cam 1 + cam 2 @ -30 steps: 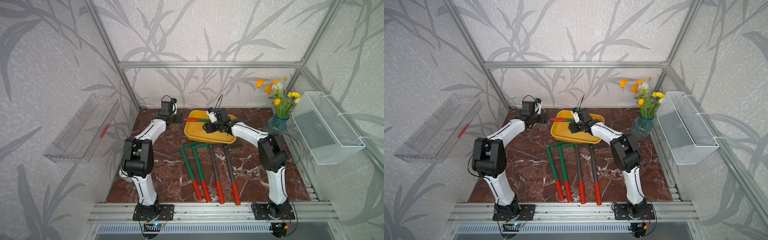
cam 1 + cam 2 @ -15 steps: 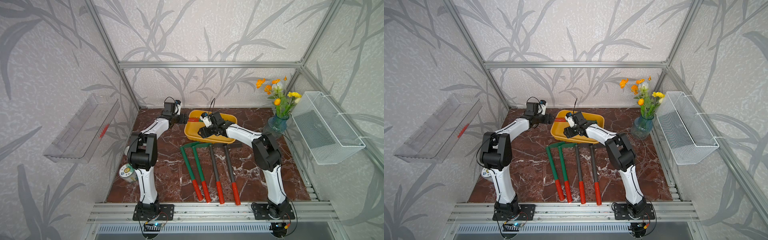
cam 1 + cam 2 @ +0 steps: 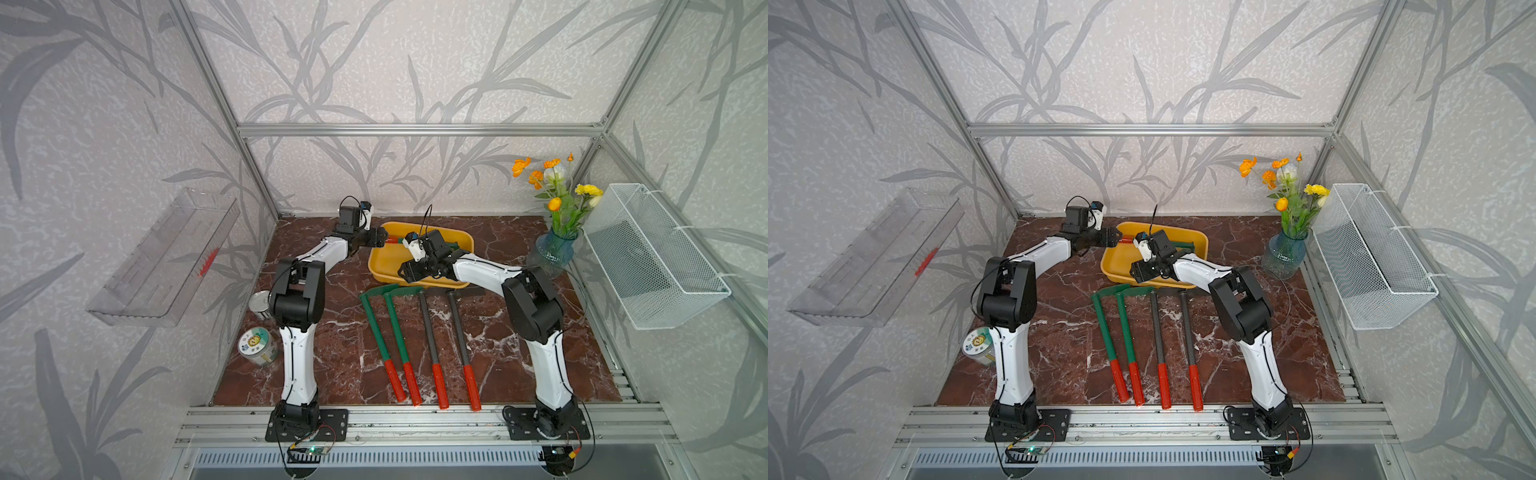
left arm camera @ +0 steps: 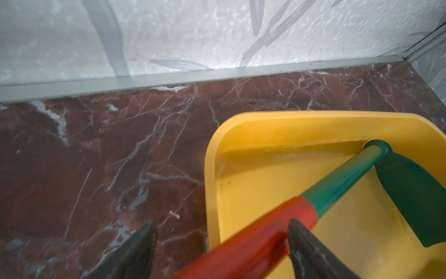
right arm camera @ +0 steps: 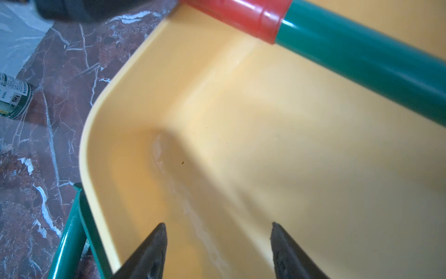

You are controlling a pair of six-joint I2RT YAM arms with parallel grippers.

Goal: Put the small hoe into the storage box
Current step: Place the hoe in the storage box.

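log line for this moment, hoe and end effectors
small hoe: blade in storage box, red grip over rim | left end effector: open around grip | right end effector: open, empty

Left fingers (image 4: 135,253), right fingers (image 5: 149,256) apart

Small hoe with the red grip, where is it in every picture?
Top view: small hoe across the yellow storage box's far side.
Top view: same place.
Left wrist: red grip between the open left claw's tips, blade in the box.
Right wrist: shaft over the box, beyond the right claw.
Shared landmark: the box.
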